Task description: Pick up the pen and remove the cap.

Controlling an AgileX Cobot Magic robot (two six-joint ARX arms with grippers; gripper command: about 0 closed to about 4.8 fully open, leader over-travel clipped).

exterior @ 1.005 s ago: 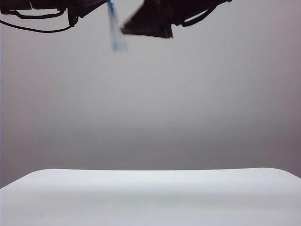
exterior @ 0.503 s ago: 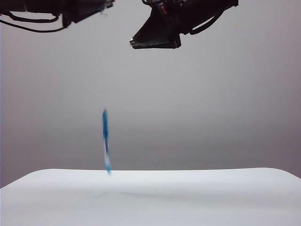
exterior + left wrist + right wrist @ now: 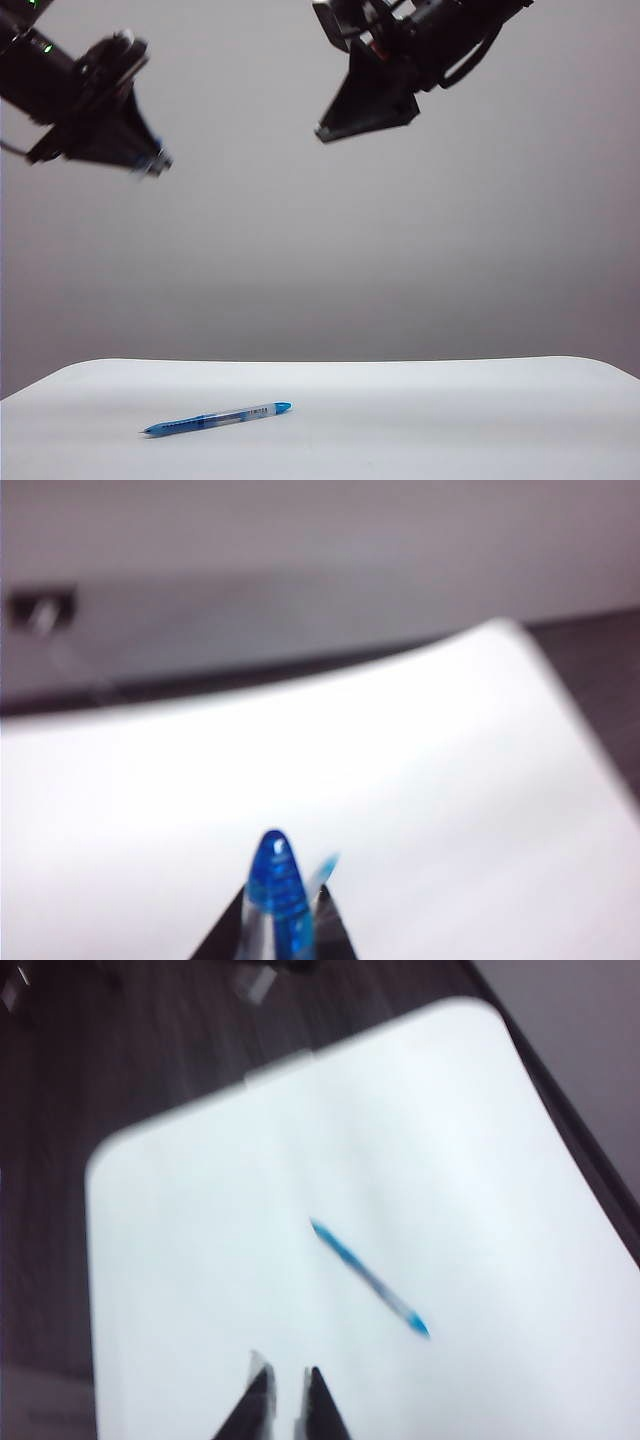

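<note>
Pen (image 3: 216,418) now dropped on table (image 3: 450,420); left fingers (image 3: 281,905) clamping cap (image 3: 277,880), right fingers (image 3: 287,1390) slightly apart, empty.

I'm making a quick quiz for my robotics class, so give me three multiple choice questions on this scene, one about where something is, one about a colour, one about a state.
1. Where is the pen?
A. Lying on the white table
B. Held between both grippers
C. Standing upright on the table

2. What colour is the rounded tip of the cap?
A. Red
B. Blue
C. Black

3. What is the left gripper doing?
A. Open with nothing in it
B. Shut on the pen
C. Shut on the cap

Answers:
1 A: the exterior view shows the pen flat on the table, below both raised arms.
2 B: the left wrist view shows a blue tip sticking out between the fingers.
3 C: the left gripper, high at the exterior view's left, pinches the cap; the right gripper, high at upper right, holds nothing.
</note>
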